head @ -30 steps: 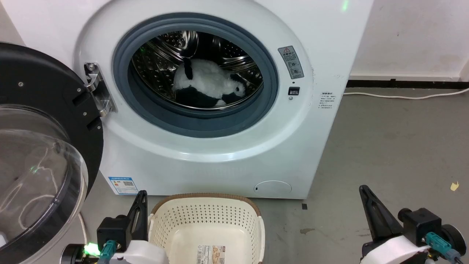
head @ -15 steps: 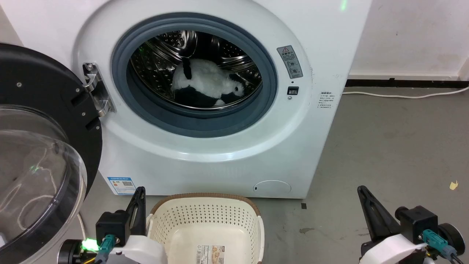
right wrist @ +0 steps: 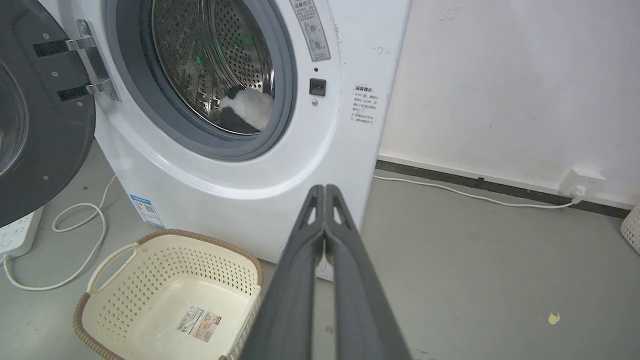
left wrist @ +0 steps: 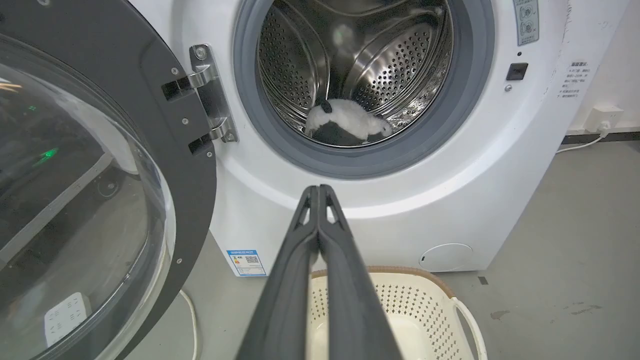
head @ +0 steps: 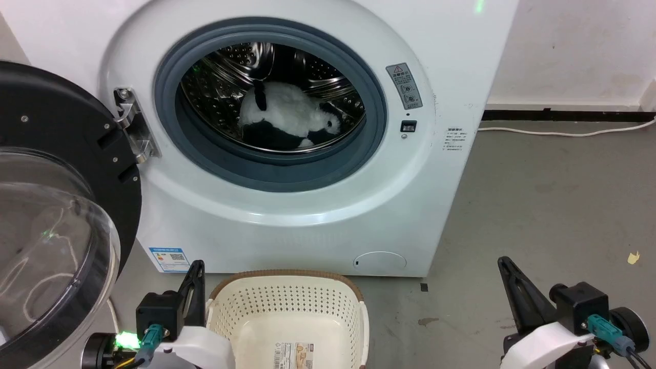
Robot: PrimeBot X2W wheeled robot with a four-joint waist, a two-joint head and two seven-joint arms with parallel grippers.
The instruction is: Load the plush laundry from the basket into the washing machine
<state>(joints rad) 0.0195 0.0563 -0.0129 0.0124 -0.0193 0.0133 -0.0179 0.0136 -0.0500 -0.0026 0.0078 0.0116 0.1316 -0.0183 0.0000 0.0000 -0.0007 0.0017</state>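
Plush laundry (right wrist: pixel 249 107) inside open washing machine (right wrist: pixel 240 200), basket (right wrist: pixel 200 265) on floor (right wrist: pixel 475 280) before it, right gripper (right wrist: pixel 325 189) pinched closed.

**Both grippers closed and empty, held low**

In the head view the left gripper (head: pixel 198 267) sits at the lower left. Its dark fingers are seen edge-on as one thin blade pointing up. Below it are a black block (head: pixel 158 319), a teal connector (head: pixel 149 342), a glowing green light (head: pixel 126 339) and the white wrist shell (head: pixel 205 346).

The right gripper (head: pixel 504 265) sits at the lower right, well apart from the left, and its blade leans up and to the left.

In each wrist view the two fingers (left wrist: pixel 290 280) (right wrist: pixel 300 280) press together along their length with the tips touching. Nothing is between them.
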